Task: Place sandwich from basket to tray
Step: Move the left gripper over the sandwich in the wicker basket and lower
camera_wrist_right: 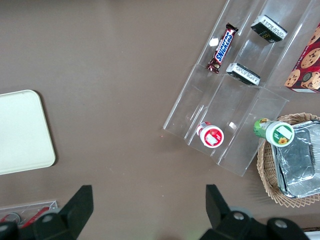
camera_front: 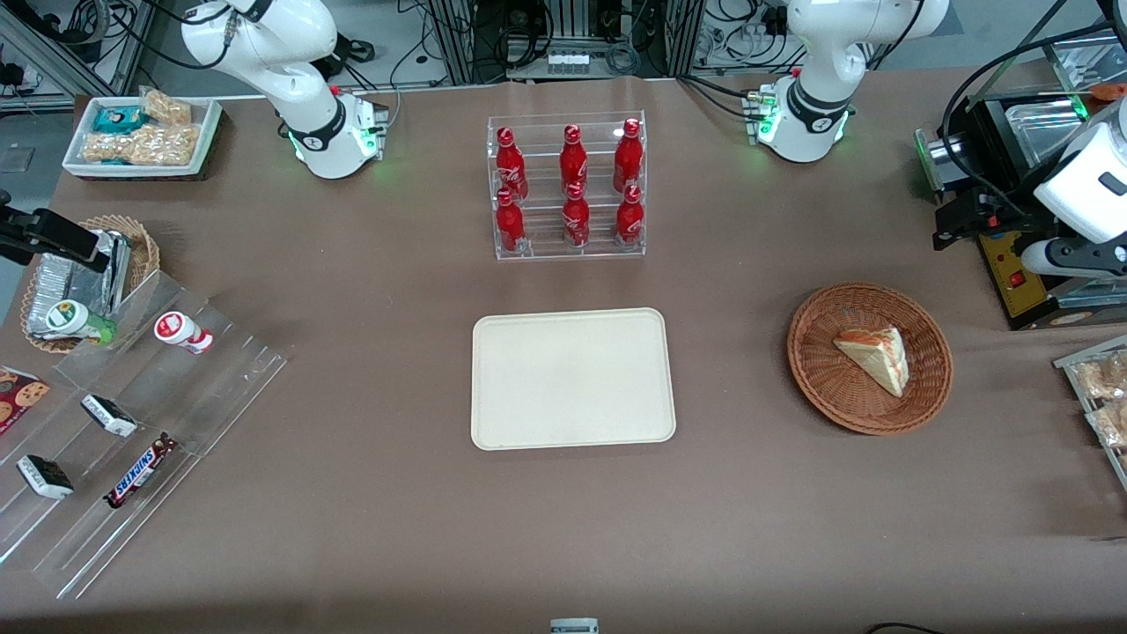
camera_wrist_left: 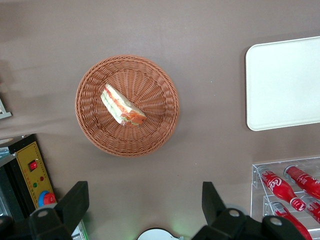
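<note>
sandwich (camera_wrist_left: pixel 122 106) lies in basket (camera_wrist_left: pixel 90 120); claw (camera_wrist_left: pixel 142 210) hangs above, fingers apart.

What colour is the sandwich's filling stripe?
Red-orange, on the sandwich; clearest in the left wrist view, above the open gripper.

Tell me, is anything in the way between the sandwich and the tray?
Nothing visible. Bare brown table lies between the basket holding the sandwich and the tray. The open end effector hangs above the table beside the basket, with nothing between it and the sandwich.
</note>
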{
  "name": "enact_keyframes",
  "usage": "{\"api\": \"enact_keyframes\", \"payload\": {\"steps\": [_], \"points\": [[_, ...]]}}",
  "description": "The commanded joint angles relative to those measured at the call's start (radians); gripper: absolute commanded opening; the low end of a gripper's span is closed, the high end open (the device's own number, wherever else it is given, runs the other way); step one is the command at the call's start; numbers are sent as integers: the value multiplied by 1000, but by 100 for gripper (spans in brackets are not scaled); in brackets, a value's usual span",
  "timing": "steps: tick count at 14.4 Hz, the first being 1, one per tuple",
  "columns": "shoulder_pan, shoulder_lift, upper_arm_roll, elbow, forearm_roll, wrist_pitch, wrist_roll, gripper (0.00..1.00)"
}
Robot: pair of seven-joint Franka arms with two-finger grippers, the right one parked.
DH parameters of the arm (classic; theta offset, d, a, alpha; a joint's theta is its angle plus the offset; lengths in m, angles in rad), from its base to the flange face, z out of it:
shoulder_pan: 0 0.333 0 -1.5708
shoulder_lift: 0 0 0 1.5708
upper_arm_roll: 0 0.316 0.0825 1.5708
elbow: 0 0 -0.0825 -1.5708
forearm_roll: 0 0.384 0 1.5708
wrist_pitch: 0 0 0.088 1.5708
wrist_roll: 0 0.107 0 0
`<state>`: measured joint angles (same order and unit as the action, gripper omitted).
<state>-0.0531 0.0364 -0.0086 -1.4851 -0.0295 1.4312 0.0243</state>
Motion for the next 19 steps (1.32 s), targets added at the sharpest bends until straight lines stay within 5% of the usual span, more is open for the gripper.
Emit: {"api": "enact_keyframes", "payload": {"steps": [1,11,15,19], "points": [[-7,-4,12,6,-7,-3,5,100],[-2,46,18,-15,11,-12,-1,100],[-1,132,25,-49,88,17,-17,100],[15,111,35,-258,89,206,-112,100]]}}
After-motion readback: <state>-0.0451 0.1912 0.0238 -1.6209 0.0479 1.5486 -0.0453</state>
